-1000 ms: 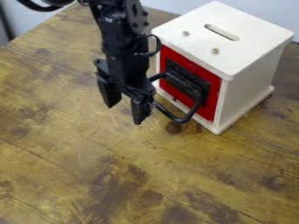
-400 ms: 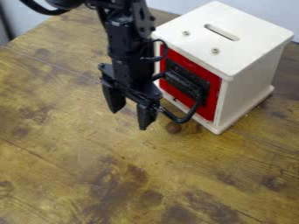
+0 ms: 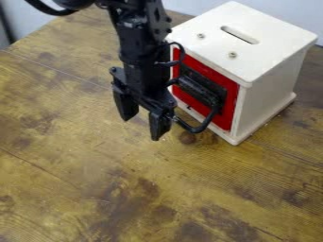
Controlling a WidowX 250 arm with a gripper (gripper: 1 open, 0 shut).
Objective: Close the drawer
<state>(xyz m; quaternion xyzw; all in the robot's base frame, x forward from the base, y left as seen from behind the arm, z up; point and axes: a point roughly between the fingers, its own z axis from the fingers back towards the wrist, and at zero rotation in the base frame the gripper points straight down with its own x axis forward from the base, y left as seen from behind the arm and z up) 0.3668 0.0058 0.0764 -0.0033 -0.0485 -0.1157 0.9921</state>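
The red drawer (image 3: 192, 75) with its black front plate (image 3: 198, 94) sits in the white cabinet (image 3: 246, 57), its front almost level with the cabinet face. A black wire loop handle (image 3: 192, 120) sticks out low toward the front left. My black gripper (image 3: 143, 118) hangs fingers-down just left of the drawer front, open, with nothing between its fingers. The right finger (image 3: 161, 125) stands close beside the loop handle; whether it touches it I cannot tell. The arm hides part of the drawer's left edge.
The white cabinet has a slotted top (image 3: 240, 35) and stands on the worn wooden table (image 3: 89, 180). A small dark stain (image 3: 188, 138) lies on the wood below the handle. The table's far left edge (image 3: 15, 28) borders a grey floor.
The gripper has shifted slightly to the right and a little lower, closer to the drawer front and handle. Its jaws stay open. The drawer looks unmoved.
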